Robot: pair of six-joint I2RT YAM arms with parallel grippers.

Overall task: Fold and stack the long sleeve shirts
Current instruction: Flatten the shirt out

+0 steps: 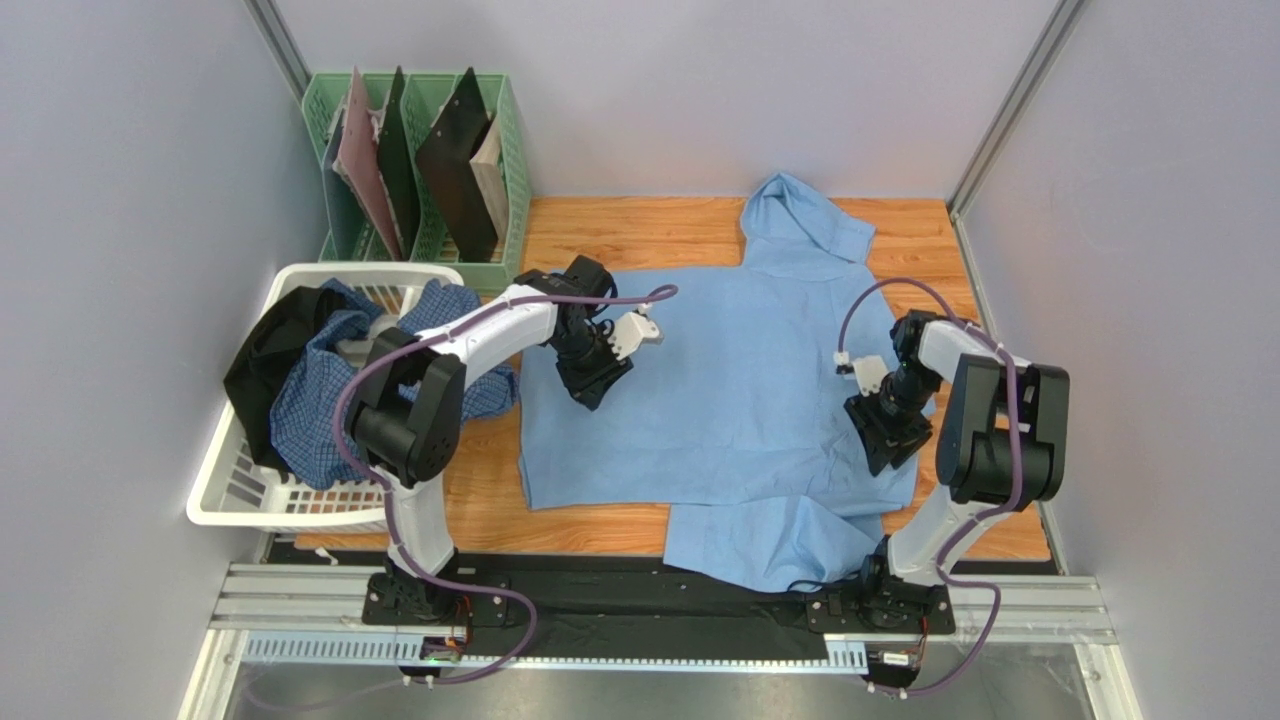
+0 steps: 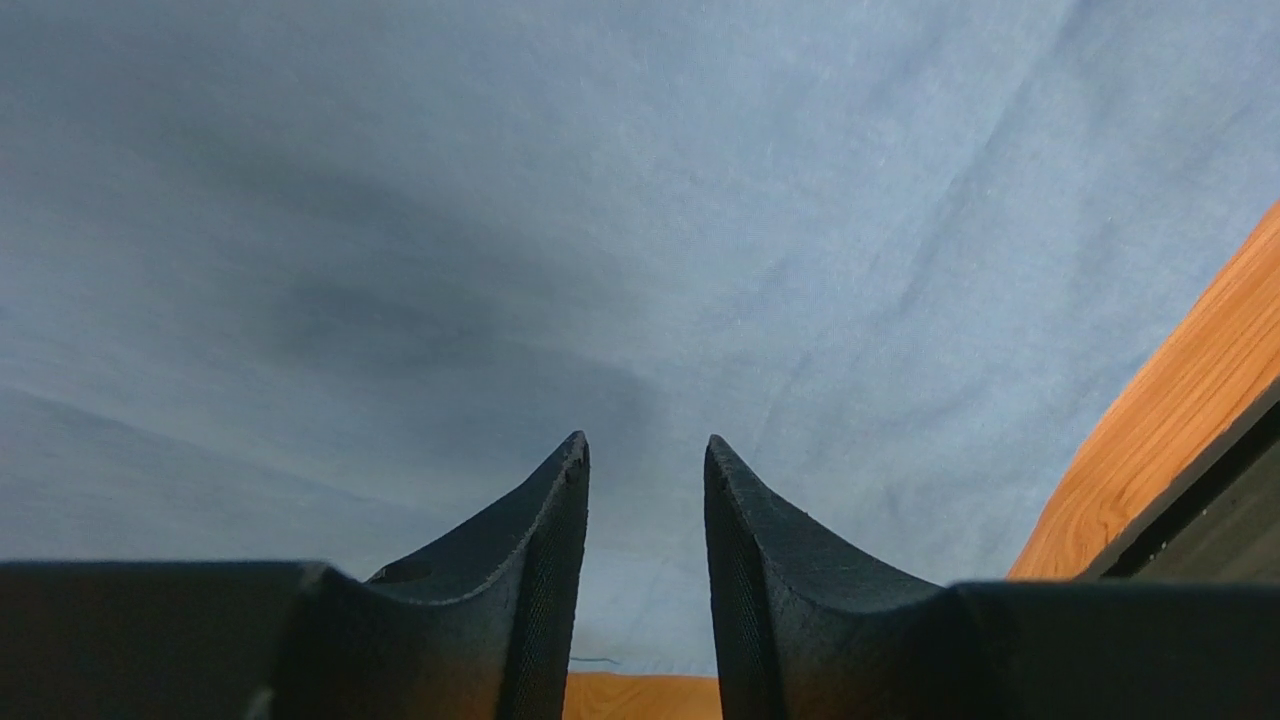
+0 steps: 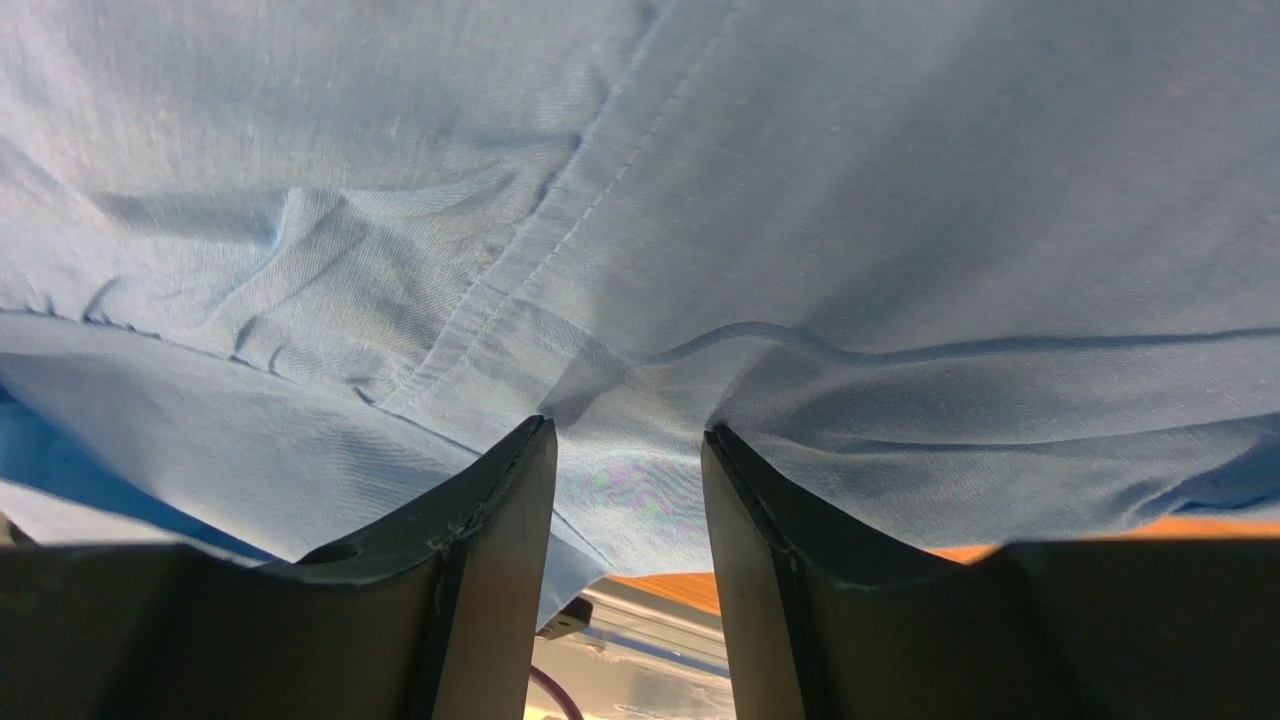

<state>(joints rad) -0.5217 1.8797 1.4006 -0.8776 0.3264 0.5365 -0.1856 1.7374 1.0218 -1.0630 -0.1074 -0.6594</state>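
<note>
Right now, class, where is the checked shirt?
In the top view, the blue-and-white checked shirt lies bunched in the white basket on the left, beside a black garment.

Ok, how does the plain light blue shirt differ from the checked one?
The plain light blue cloth shirt lies spread open on the wooden table; the blue-and-white checked cloth shirt sits crumpled in the white plastic basket. One is plain, the other patterned. Both are blue, neither stacked yet.

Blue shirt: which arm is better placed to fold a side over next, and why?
Probably right: the right hand sits at the shirt's edge with a cloth ridge between its open fingers. The left hand is over flat cloth with nothing to pinch.
</note>
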